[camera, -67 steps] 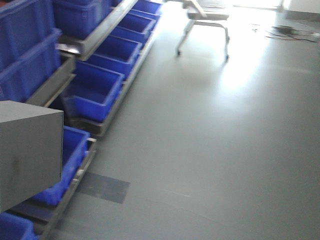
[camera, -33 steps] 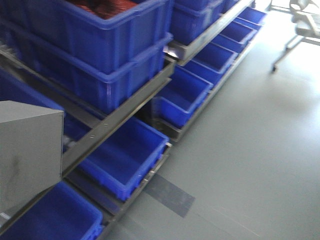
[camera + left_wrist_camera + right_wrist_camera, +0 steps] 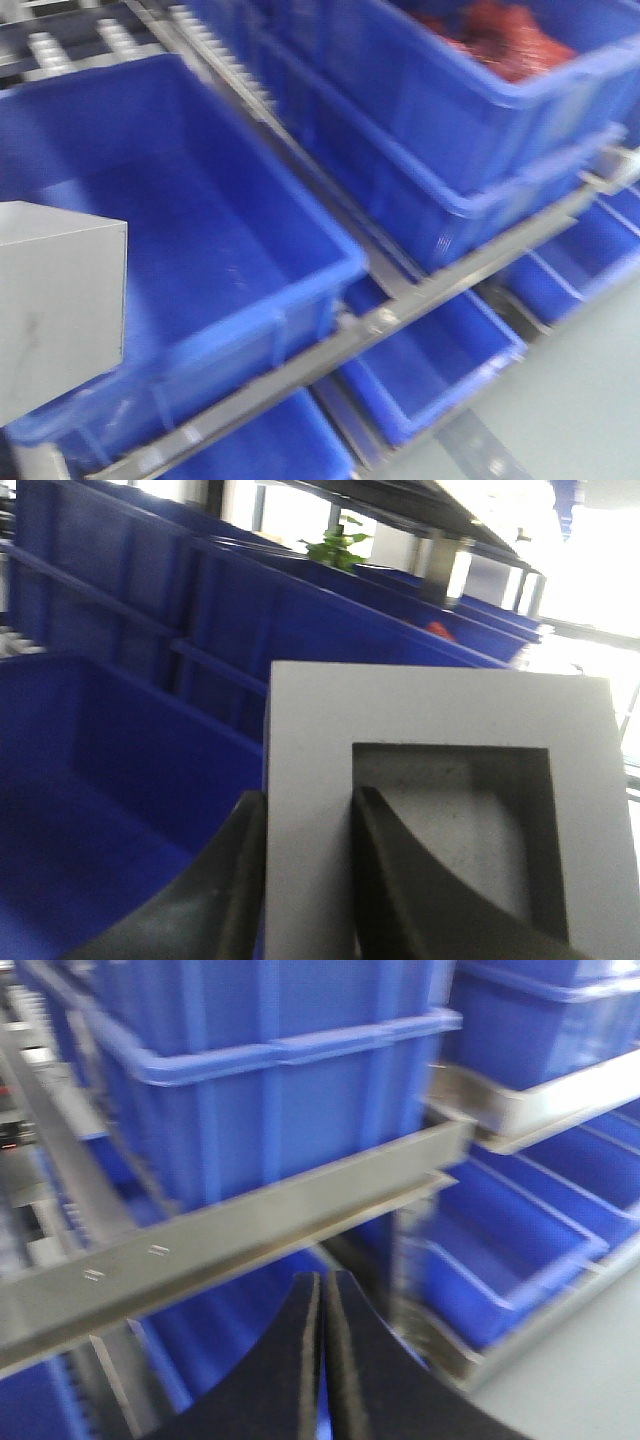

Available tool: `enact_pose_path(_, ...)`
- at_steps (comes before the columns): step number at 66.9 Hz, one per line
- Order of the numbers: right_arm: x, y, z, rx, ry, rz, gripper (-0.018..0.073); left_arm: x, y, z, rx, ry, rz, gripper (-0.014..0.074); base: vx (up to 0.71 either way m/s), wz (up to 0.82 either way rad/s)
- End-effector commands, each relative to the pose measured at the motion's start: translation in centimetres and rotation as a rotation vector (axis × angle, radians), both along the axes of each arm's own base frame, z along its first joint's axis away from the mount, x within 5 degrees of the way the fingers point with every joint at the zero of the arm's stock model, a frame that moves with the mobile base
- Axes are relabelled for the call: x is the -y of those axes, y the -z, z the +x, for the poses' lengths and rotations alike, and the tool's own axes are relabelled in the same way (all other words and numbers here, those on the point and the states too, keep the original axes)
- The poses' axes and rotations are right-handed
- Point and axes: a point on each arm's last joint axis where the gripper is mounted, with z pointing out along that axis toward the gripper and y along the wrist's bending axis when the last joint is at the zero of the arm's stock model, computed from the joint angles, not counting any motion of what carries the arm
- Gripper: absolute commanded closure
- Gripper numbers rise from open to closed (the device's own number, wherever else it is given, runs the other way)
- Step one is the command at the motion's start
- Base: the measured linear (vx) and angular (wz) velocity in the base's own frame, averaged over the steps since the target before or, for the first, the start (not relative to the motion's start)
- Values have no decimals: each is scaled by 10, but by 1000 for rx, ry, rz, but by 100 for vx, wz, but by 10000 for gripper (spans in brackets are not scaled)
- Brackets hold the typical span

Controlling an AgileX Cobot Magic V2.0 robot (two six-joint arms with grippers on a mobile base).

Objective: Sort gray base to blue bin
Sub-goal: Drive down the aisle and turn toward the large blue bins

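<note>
My left gripper is shut on the gray base, gripping the wall beside its square recess. The base also fills the left edge of the front view. It hangs above a large empty blue bin on the shelf rack, whose inner wall shows in the left wrist view. My right gripper is shut and empty, in front of the rack's metal rail.
A second blue bin holding red parts sits to the right on the same shelf. More blue bins sit on the lower shelf. Grey floor lies at bottom right. Rollers show at the back left.
The front view has swung left and closer to the rack: the chair has left the view, and the empty blue bin now lies under the held gray base.
</note>
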Motion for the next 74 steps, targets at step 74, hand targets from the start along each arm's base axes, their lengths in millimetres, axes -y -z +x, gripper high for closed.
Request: enact_pose_path(74,0,-5,2,52,-1,-17,564,-1,-19,-2,119,-1,-64,594,10,43)
